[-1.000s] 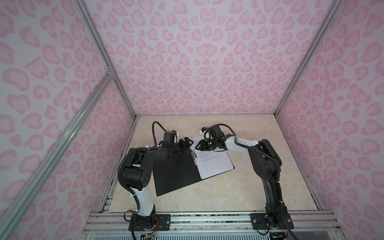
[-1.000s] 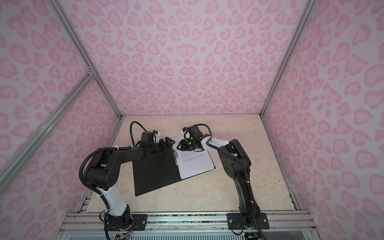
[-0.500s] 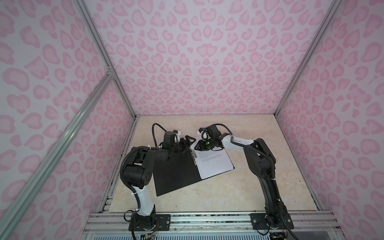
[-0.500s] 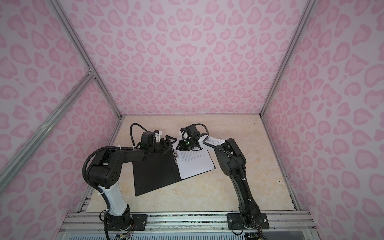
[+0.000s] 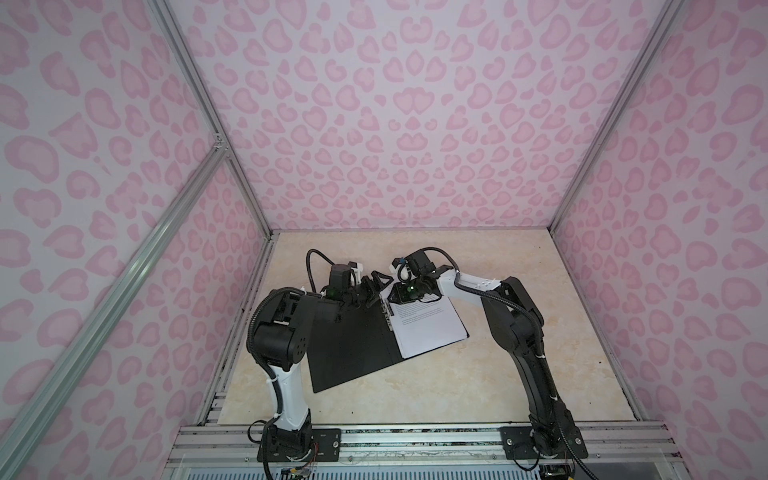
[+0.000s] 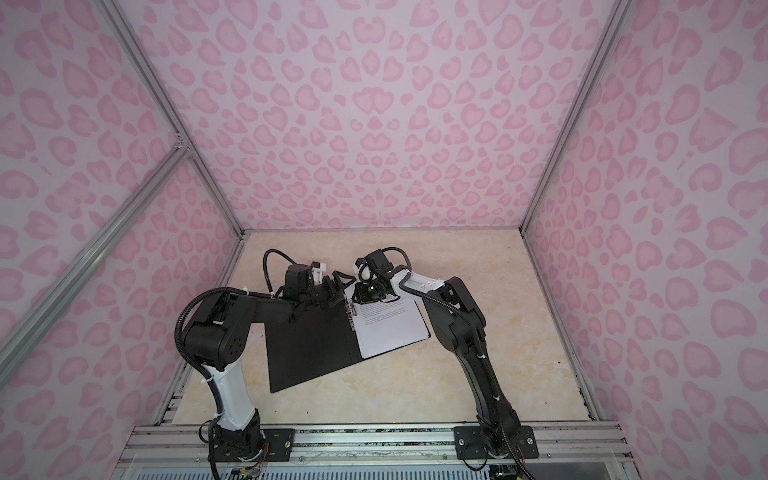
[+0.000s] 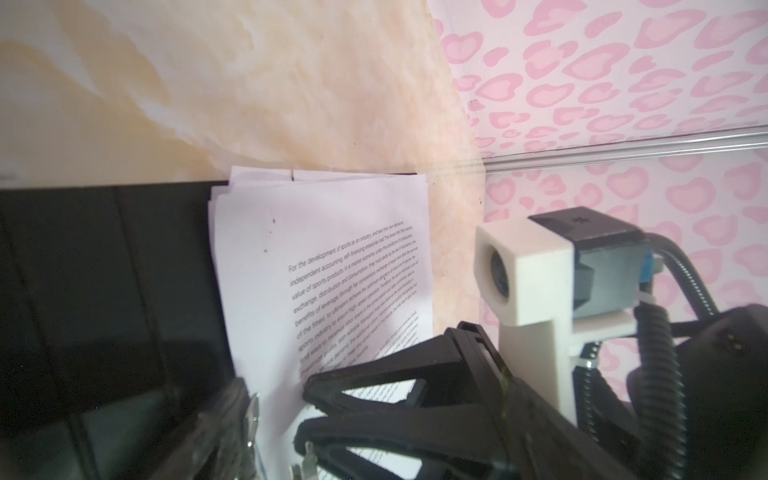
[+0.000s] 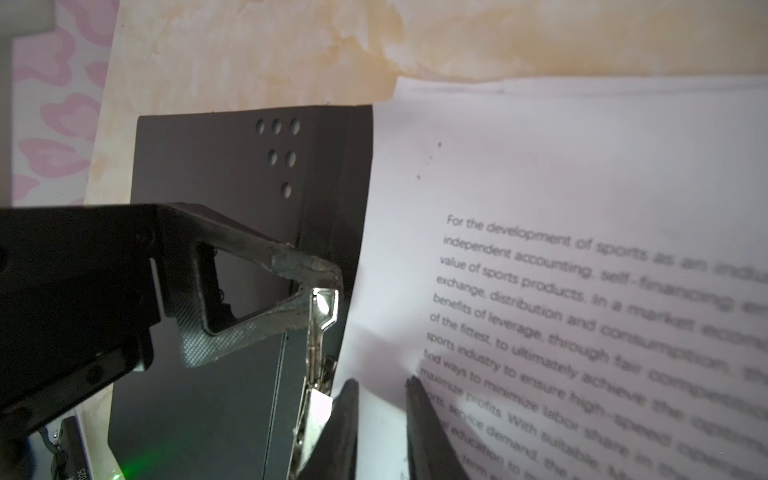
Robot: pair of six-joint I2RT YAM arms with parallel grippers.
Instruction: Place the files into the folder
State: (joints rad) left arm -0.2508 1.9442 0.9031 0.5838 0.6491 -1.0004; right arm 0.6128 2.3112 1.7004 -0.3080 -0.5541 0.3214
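Observation:
The folder (image 5: 353,349) (image 6: 311,349) lies open on the table, black inside up. The files (image 5: 432,332) (image 6: 395,328) rest as a white stack of printed sheets on its right half, beside the metal clip (image 8: 320,332) along the spine. My left gripper (image 5: 374,286) stands open at the folder's far end. In the right wrist view one of its fingers (image 8: 307,266) touches the tip of the clip's lever. My right gripper (image 8: 381,384) (image 5: 391,297) is down on the files next to the clip. Its jaws are narrowly apart, with white paper showing between them.
Pink heart-patterned walls (image 5: 395,124) close in the beige marbled tabletop (image 5: 519,374) on three sides, with aluminium posts in the corners. A metal rail (image 5: 415,440) carrying both arm bases runs along the front edge. The right arm's wrist camera (image 7: 519,274) is close to my left gripper.
The right gripper has come down toward the files and its jaws have narrowed. The left gripper has stayed open at the clip's far end.

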